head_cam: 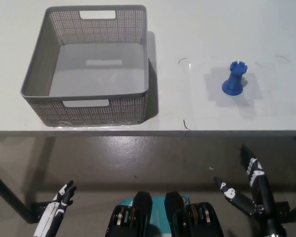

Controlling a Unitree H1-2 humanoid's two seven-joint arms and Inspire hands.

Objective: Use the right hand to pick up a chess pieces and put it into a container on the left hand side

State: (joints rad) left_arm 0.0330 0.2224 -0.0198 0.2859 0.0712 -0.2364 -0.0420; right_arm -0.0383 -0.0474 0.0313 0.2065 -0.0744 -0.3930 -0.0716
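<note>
At the bottom right of the frame the black right hand (249, 185) hangs below the desk edge, fingers (230, 193) spread and empty. At the bottom left, the white left hand (63, 196) rests; its fingers are open. On the white desk (197, 29), the blue plastic rook chess piece (235, 79) stands upright at centre right, well apart from the grey perforated plastic basket (96, 106) at upper left.

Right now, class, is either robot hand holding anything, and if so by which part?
Nothing is held. The blue rook stands alone on the table; the right robot hand and left robot hand hang open below the table edge.
</note>
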